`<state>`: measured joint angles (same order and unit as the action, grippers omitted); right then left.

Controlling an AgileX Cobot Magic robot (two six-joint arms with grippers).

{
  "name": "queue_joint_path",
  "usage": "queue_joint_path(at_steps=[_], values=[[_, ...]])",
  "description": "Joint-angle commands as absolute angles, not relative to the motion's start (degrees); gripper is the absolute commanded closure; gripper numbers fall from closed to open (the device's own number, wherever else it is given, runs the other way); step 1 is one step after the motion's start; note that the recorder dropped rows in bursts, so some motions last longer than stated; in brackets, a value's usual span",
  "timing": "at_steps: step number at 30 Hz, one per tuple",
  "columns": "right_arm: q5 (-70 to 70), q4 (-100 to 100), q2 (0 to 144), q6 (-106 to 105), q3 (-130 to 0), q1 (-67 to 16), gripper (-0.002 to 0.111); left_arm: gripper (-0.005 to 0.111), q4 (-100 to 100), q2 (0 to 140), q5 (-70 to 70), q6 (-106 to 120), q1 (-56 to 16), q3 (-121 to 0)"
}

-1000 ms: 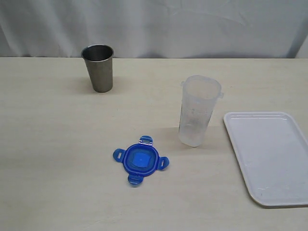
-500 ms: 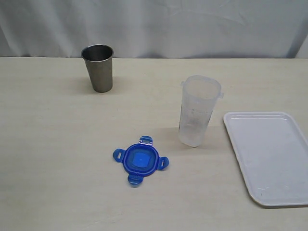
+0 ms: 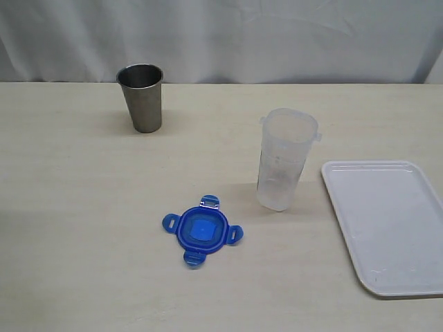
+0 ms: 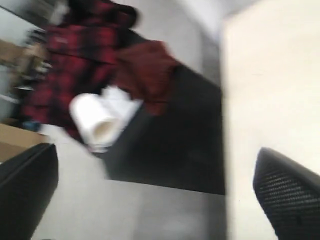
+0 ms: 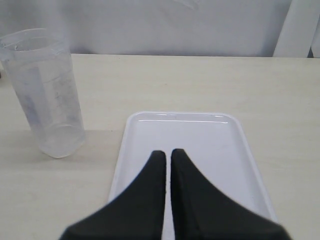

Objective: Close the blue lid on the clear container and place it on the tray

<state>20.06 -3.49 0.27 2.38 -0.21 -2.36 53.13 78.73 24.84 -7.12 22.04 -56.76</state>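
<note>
Surface [image 3: 83, 194]: pale wood-grain top, with a white curtain [image 3: 277, 34] hanging behind it. All positions below are relative to the container, as seen in the exterior view.

Tray [image 3: 391, 221]: white and flat on the surface, just right of the container with a small gap, not touching. Nothing is on it.

Container [image 3: 285, 160]: clear, upright, mouth open with no lid on. It stands on the surface, not on the tray, and looks empty.

Steel cup [image 3: 142, 98]: upright, well apart from the container, to its left and farther back.

Lid [image 3: 203, 230]: blue, lying flat on the surface with its four tabs splayed out. It is near the container, to its left and nearer the camera, and they don't touch.

Right fingers [image 5: 150, 200]: pressed together, only a thin slit between them and nothing gripped. They hang over the tray's near end, with the container off to one side beyond the tray's rim.

Left fingers [image 4: 287, 195]: spread wide with nothing between them. The left wrist view is blurred. It shows the surface edge, dark floor, a red plaid cloth [image 4: 85, 60] and a white roll [image 4: 97, 122]. The container doesn't show there.
</note>
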Motion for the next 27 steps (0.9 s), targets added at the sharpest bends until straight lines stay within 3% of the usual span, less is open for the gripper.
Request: queue_joint_path(at_steps=[1,16,27], values=[[19.7,-3.4,0.0,2.4,0.0,-2.2,0.104,0.004,32.2,82.4,27.6,-2.6,18.5,-56.8],[19.7,-3.4,0.0,2.4,0.0,-2.2,0.104,0.004,-23.3,87.4,35.7,30.2,17.0,-56.8],[19.7,-3.4,0.0,2.4,0.0,-2.2,0.104,0.004,-26.5,89.5,31.3,36.6,2.9,-56.8]])
